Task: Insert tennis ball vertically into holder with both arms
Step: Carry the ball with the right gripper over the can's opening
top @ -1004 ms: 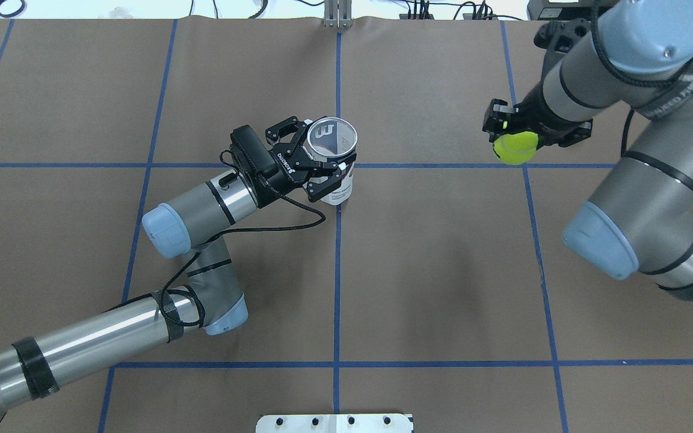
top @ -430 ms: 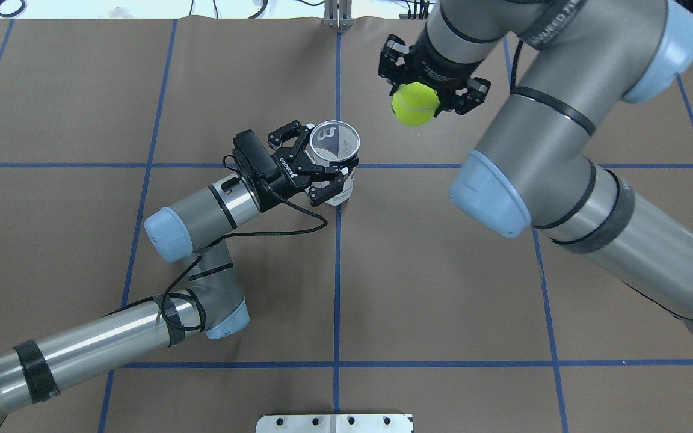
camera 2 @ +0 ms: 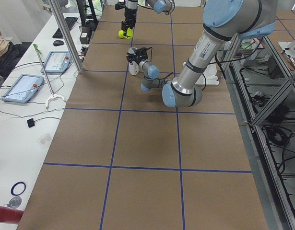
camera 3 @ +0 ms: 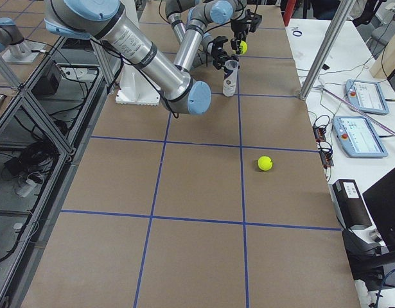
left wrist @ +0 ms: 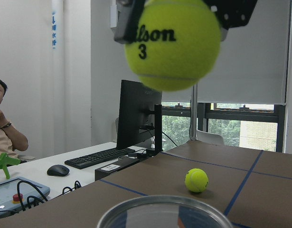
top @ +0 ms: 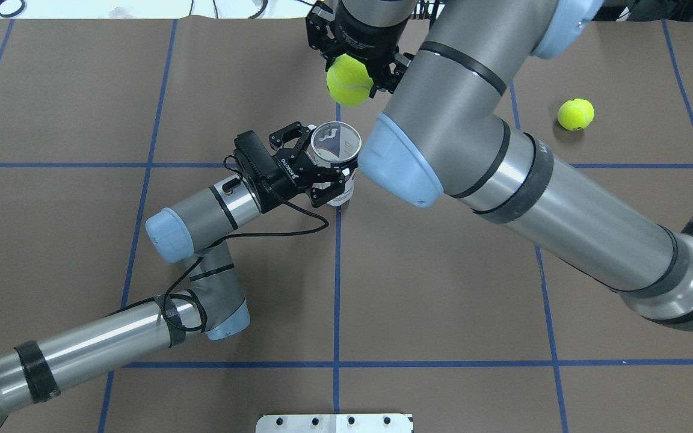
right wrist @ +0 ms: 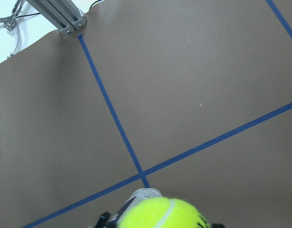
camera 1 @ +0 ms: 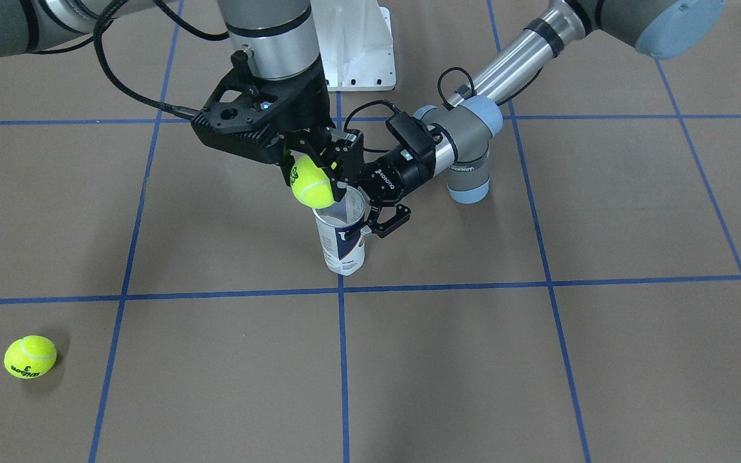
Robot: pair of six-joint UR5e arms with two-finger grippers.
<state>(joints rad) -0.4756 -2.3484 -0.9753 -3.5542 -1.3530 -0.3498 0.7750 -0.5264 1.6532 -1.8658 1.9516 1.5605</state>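
Above holder (camera 1: 343, 247), ball (camera 1: 311, 183) in right hand (camera 1: 315, 173)

We are in a robotics lab: a surface (top: 443, 300) gridded with blue tape (top: 337, 288), teach pendants (camera 2: 21, 87), aluminium post (camera 2: 65, 33), monitor (left wrist: 138, 111), keyboard (left wrist: 99, 157).

the table (top: 431, 313) is viewed steeply from near and far sides and distantly from both ends. the holder (top: 335, 144) is shared by all views, closest in the wrist ones.

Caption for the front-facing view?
The right gripper holds a tennis ball above the holder held by the left gripper; a spare ball lies apart.
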